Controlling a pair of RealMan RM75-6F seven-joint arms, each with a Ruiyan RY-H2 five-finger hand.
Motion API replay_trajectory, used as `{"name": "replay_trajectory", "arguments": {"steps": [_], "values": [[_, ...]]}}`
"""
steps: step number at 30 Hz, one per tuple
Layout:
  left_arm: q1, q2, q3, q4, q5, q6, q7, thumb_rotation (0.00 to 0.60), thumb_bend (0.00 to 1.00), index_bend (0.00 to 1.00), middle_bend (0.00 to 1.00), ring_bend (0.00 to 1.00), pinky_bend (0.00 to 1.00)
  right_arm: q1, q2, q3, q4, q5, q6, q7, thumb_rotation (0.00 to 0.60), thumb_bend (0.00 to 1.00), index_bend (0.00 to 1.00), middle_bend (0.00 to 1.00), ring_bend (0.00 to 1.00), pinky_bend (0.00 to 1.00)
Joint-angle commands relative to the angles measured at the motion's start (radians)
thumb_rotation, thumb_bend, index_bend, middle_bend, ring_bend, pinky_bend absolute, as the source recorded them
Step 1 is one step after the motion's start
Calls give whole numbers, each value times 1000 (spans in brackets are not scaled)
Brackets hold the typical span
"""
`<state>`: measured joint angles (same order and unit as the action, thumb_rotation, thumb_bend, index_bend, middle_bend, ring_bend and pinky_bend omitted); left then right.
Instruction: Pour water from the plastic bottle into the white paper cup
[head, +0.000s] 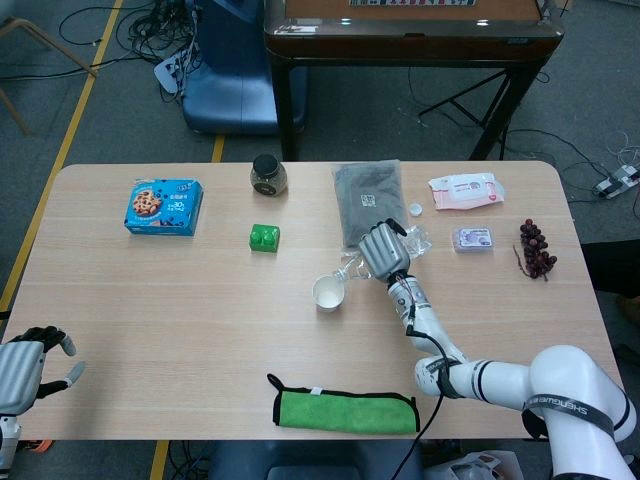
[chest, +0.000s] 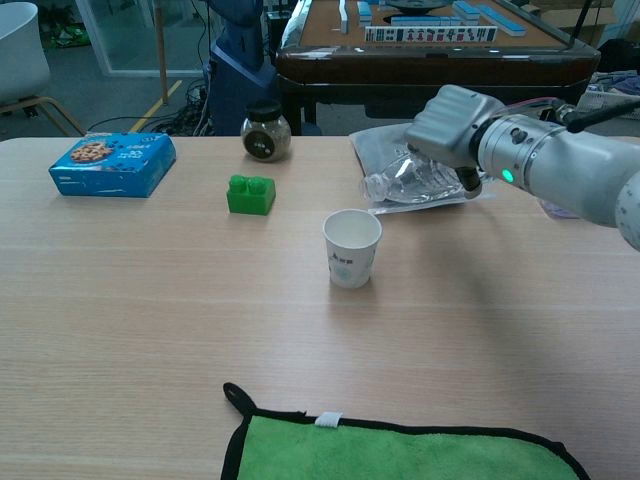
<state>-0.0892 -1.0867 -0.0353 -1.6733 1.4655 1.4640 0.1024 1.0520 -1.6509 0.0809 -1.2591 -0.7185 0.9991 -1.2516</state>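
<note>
A: Where was the plastic bottle (chest: 405, 183) just then?

B: Off the worktop (chest: 150, 300), lying nearly level in the right hand (chest: 447, 122), open mouth pointing left toward the white paper cup (chest: 352, 248). The mouth sat up and to the right of the cup's rim, near it but not over it.

A: And the grip?

B: Fingers wrapped over the top of the clear, crumpled body, clamped on it. In the head view the same right hand (head: 380, 250) covered most of the bottle (head: 350, 267), with the neck poking out toward the cup (head: 327, 293).

A: The cup itself?

B: Upright on the worktop, on its own. Whether it held any water, I couldn't tell.

A: The other hand?

B: The left hand (head: 25, 365) was at the near left corner, holding nothing, fingers loosely apart.

A: Around the action?

B: A grey bag (head: 366, 200) lay flat behind the bottle, a green block (chest: 251, 194) left of the cup, a dark-lidded jar (chest: 265, 130) behind that, a blue cookie box (chest: 112, 163) far left. A green cloth (chest: 400, 450) lay at the near edge. A wipes packet (head: 466, 190) and dark grapes (head: 535, 248) sat on the right.
</note>
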Motion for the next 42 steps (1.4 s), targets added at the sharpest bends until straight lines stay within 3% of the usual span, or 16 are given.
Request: {"name": "replay_trajectory", "arguments": {"steps": [1,30,42], "values": [[1,0,0,-1,0,2,0,600,199,589,476,392,527,6,-7,-9,0,-3,6,-15,600,228,597,590,523,559],[1,1,-1,-5,-3,-1,2,600,199,657,523,395,529,18,-1,-24,-10,-21,39,-85,600,228,597,595,523,559],[1,0,-3,-7,-8,-1,2,600,199,656,564,412,533,3,-10,22,-30,-19,10,35,600,227,598,595,523,559]]}}
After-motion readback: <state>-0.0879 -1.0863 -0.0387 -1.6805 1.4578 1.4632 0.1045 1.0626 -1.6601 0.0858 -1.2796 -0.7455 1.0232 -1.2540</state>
